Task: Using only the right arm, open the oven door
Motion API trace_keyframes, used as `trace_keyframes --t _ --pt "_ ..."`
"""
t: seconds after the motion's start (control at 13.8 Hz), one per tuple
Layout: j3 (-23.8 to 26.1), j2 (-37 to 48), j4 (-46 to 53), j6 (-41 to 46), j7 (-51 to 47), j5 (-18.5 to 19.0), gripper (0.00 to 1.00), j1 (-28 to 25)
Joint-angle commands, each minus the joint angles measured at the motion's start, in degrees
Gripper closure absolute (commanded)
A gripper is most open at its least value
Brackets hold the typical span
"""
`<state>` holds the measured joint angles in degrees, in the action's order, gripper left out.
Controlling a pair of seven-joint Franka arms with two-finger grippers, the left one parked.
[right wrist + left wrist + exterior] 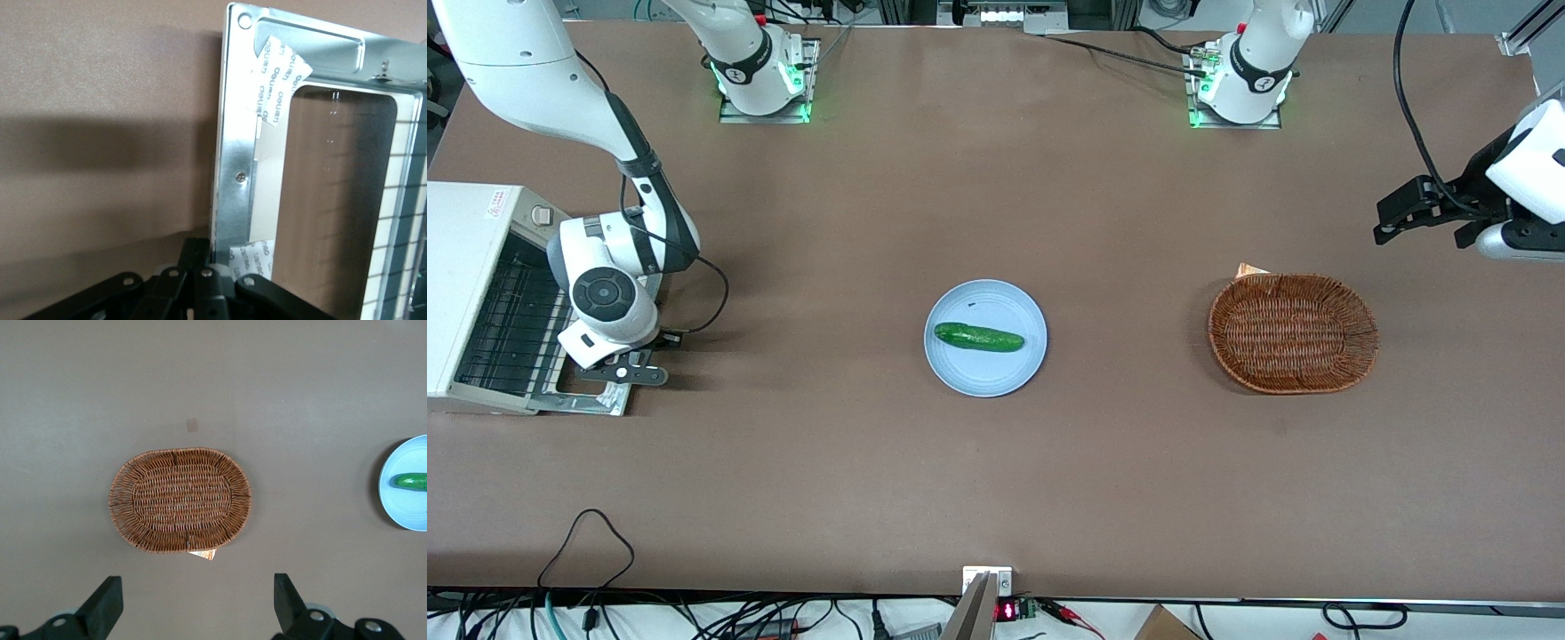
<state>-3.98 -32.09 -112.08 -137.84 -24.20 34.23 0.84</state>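
**Oven door lies open on the bench, right arm at its edge**

The white oven (471,293) sits at the working arm's end of the brown bench (996,480), its wire rack exposed. The oven door (574,400) is folded down flat in front of the oven, its silver-grey frame resting on the bench surface; the wrist view shows the frame (233,153) around the glass window, with strips of white tape stuck along the inner edge. The right arm (605,293) bends down over the door, and its black gripper (624,372) sits at the door's outer edge, just above the bench. Whether the jaws are wide, narrow or gripping the door edge cannot be told.

Near the middle of the bench a pale blue plate (960,373) holds a green cucumber (978,337). Toward the parked arm's end lies an oval wicker basket (1293,332), well apart from the plate, with a small card tucked under its rim.
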Motion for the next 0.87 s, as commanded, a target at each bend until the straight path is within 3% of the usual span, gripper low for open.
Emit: trace_keyframes --t 0.0,0.14,0.36,0.58,0.8 --pt "0.81 1.67 -0.77 3.27 1.08 -0.91 1.00 1.71" --pt "3.35 2.81 -0.77 3.45 1.26 -2.93 0.98 1.53" --pt "6.52 5.89 -0.69 4.06 1.43 -9.60 0.99 1.18" --pt "8.37 11.33 -0.16 6.96 1.87 -11.89 1.00 -0.13" --pt "8.37 18.97 -0.07 10.46 4.22 -21.27 1.00 -1.80"
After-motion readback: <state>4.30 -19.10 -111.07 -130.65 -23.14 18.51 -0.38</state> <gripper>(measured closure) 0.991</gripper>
